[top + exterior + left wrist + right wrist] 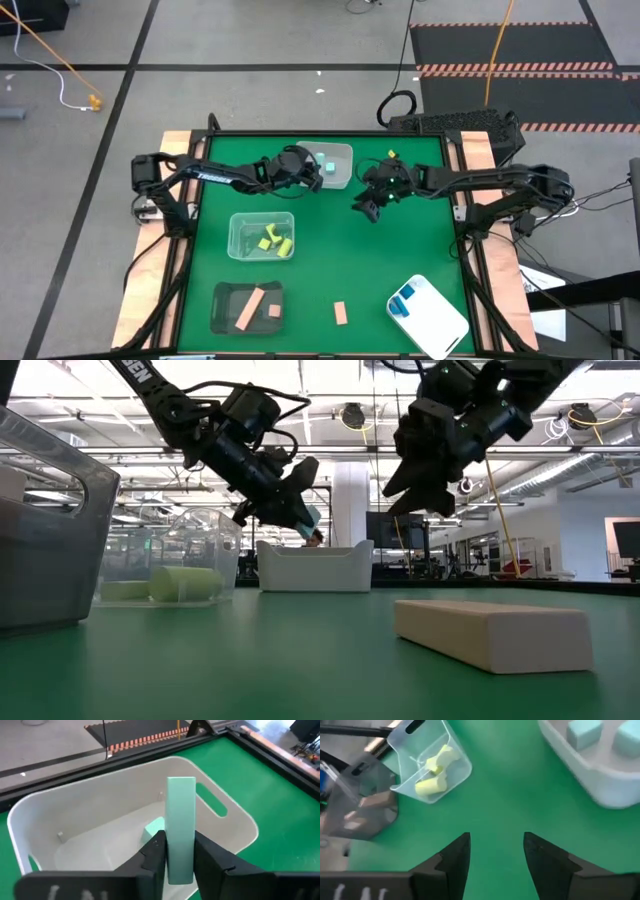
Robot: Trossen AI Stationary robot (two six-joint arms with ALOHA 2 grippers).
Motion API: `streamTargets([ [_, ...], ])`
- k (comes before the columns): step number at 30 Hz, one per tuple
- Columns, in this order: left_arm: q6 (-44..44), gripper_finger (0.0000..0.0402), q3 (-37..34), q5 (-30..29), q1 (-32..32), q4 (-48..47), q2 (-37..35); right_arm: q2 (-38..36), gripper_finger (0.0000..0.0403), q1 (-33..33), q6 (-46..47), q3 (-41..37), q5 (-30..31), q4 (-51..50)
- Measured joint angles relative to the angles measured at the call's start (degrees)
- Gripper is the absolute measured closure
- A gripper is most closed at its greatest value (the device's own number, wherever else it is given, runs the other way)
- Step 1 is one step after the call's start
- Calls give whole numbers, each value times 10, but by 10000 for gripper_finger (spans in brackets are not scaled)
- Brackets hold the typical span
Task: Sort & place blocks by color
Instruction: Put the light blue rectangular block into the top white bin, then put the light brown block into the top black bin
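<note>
Left gripper (179, 857) hangs over the white bin (100, 840) at the far middle of the table, its fingers pinching a mint green bar (180, 827) that stands upright between them, with another mint block (154, 830) lying on the bin's floor below; the right gripper (495, 852) hovers just beside that bin above bare mat, its fingers spread apart with nothing between them; the table (400, 250) is covered in a green mat with a pale wooden edge at both sides, and it stands on a grey floor crossed by dark lines, with striped black matting and loose cables beyond the far side; the low view looks into a bright hall with ceiling lights and desks far off; a clear bin (238, 240) on the left half holds several yellow blocks (274, 240); a dark tray (222, 312) near the front left corner holds two tan-pink blocks (256, 308); one more tan-pink bar (340, 313) lies alone on the mat near the front edge; a white tray (440, 322) at the front right carries blue blocks (404, 301).
</note>
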Motion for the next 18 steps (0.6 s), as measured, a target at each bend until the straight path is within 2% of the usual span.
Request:
streamTargets([
  [3,2,281,0,0,0,2,-1,0,232,7,32,-18,-9,24],
  [7,0,248,0,0,4,2,-1,0,232,35,22,-23,-5,87],
  [12,-81,240,0,10,2,2,-15,0,231,109,6,-23,90,153],
  [15,-139,243,0,60,-3,6,-37,0,228,160,6,-23,142,157],
  [18,-161,246,0,116,-19,4,-65,0,225,210,15,-23,183,157],
])
